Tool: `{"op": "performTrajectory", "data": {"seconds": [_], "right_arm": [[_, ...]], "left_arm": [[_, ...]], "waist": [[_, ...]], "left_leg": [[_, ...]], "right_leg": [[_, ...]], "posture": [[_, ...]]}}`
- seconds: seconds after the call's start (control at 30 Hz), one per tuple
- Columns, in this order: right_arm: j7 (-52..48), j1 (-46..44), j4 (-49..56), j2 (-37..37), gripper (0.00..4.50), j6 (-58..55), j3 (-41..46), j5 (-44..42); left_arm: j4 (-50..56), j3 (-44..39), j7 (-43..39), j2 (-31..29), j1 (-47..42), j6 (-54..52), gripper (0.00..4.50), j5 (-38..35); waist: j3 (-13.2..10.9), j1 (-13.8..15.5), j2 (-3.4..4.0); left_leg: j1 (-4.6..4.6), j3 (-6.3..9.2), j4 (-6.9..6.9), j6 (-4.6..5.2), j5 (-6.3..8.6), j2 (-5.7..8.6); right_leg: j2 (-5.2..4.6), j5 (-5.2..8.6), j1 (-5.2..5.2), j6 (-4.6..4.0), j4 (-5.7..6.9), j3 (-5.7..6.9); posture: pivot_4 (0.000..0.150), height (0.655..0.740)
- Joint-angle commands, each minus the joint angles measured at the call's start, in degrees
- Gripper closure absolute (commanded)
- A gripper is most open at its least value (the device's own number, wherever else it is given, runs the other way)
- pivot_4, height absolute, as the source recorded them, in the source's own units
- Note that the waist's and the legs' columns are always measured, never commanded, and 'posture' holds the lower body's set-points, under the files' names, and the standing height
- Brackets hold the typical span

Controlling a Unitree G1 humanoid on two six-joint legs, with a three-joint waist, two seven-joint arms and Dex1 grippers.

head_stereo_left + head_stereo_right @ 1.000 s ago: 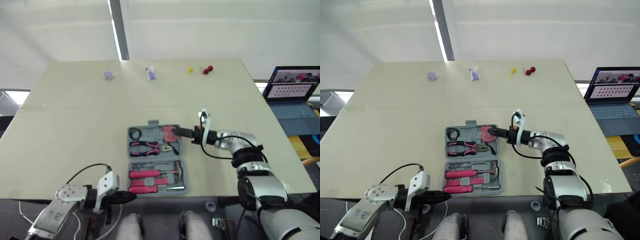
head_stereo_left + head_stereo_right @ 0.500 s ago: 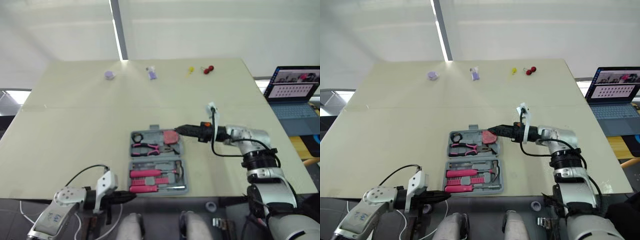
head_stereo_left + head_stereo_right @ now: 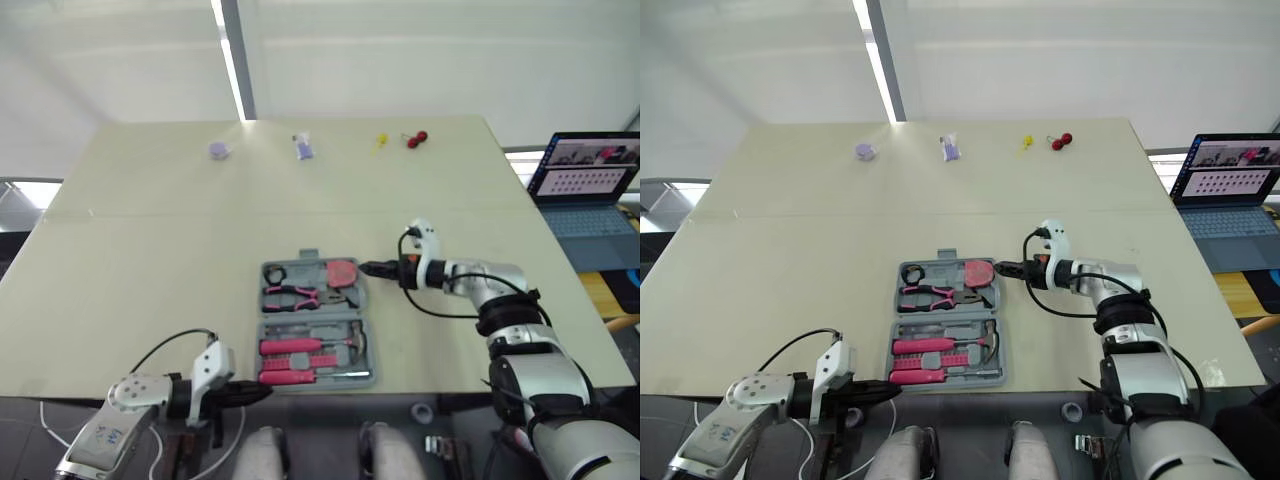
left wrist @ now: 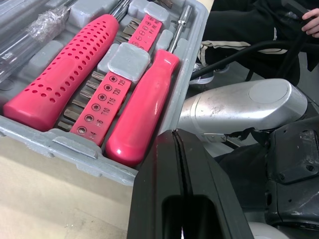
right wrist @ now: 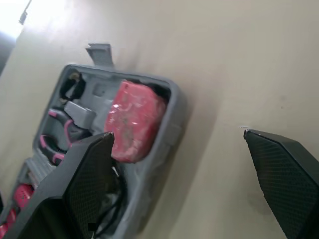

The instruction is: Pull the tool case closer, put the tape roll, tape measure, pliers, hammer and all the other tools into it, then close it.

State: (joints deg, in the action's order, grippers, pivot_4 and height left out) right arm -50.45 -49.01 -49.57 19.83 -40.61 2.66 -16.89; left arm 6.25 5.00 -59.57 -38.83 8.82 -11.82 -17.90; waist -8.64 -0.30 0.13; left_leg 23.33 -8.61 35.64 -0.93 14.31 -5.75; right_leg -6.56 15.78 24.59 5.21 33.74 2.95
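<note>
**A:** Nearest us, the left gripper (image 3: 262, 393) sits at the front edge of the pale beige table (image 3: 150, 260). Its two black fingers are pressed flat together, with nothing between them.

**B:** And its tips are just beside the near left corner of the grey plastic tool case (image 3: 366, 330), which lies open and flat.

**A:** In the near half there's a smooth pink-handled screwdriver (image 4: 142, 109) along the front wall. Next to it is a pink strip of bits (image 4: 117, 79), then the hammer (image 3: 300, 347) with its pink grip and steel head.

**B:** The far half holds the pink-and-black pliers (image 3: 295, 295). A rounded pink tape measure (image 3: 342, 272) fills the right corner and a small black ring (image 3: 272, 270) the left.

**A:** Now the right gripper (image 3: 368, 268). It's low over the table, pointing at the case's right wall by the tape measure, with its fingers (image 5: 84, 184) spread wide and holding nothing.

**B:** Is it touching the case? I can't tell from here.

**A:** Along the far edge, well apart from the case, there's a small lilac object (image 3: 219, 150) and a purple-and-white one (image 3: 302, 147). There's also a yellow piece (image 3: 380, 140) and a red pair (image 3: 416, 138).

**B:** Off to the right, past the table, an open laptop (image 3: 585, 185) has its screen lit.
</note>
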Motion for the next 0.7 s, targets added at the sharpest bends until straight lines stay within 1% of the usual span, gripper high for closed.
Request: {"op": "performTrajectory", "data": {"seconds": [0.03, 0.17, 0.37, 0.53, 0.7], "right_arm": [[-1.28, -0.67, -1.4, -2.13, 0.09, -0.04, -0.86, 0.41], [-2.95, -0.65, -1.37, -4.77, 0.09, -1.49, -1.58, 0.29], [-6.75, 0.35, 1.53, -7.41, 0.09, -4.51, -2.16, -1.25], [-9.87, 1.26, 5.49, -7.33, 0.09, -4.05, 0.19, -4.21], [-13.56, 1.64, 9.22, -5.65, 0.09, -5.42, 1.3, -6.56]], "left_arm": [[-2.41, -0.19, 1.47, -0.5, 0.56, -0.4, 4.5, 2.01], [-2.45, -0.03, 1.21, -0.78, 0.57, -0.16, 4.5, 2.12], [-2.43, -0.21, 1.02, -1.13, 0.93, 0.11, 4.5, 2.06], [-2.1, -0.41, 1.13, -1.4, 1.46, 0.13, 4.5, 1.98], [-2.09, -0.45, 1.05, -1.56, 1.68, 0.15, 4.5, 1.9]], "waist": [[0.02, -0.08, -0.03], [0.03, -0.09, -0.03], [0.04, -0.1, -0.04], [0.02, -0.16, -0.02], [-0.03, -0.16, 0.06]], "left_leg": [[-0.03, -0.01, 0.0, 0.0, 0.0, 0.0], [-0.04, 0.01, -0.01, 0.0, 0.0, -0.03], [-0.03, 0.02, -0.01, 0.0, 0.0, -0.05], [-0.03, 0.02, -0.09, 0.0, 0.0, -0.07], [-0.01, 0.01, -0.15, 0.0, 0.0, -0.05]], "right_leg": [[0.01, 0.0, -0.03, 0.0, 0.0, 0.0], [0.02, 0.0, -0.03, 0.0, 0.01, 0.02], [0.01, -0.01, -0.03, -0.01, 0.02, 0.02], [0.05, 0.01, 0.02, -0.04, 0.02, 0.01], [0.05, 0.01, 0.0, -0.04, 0.04, -0.05]], "posture": [[0.15, 0.74], [0.15, 0.74], [0.15, 0.74], [0.15, 0.74], [0.15, 0.74]]}}
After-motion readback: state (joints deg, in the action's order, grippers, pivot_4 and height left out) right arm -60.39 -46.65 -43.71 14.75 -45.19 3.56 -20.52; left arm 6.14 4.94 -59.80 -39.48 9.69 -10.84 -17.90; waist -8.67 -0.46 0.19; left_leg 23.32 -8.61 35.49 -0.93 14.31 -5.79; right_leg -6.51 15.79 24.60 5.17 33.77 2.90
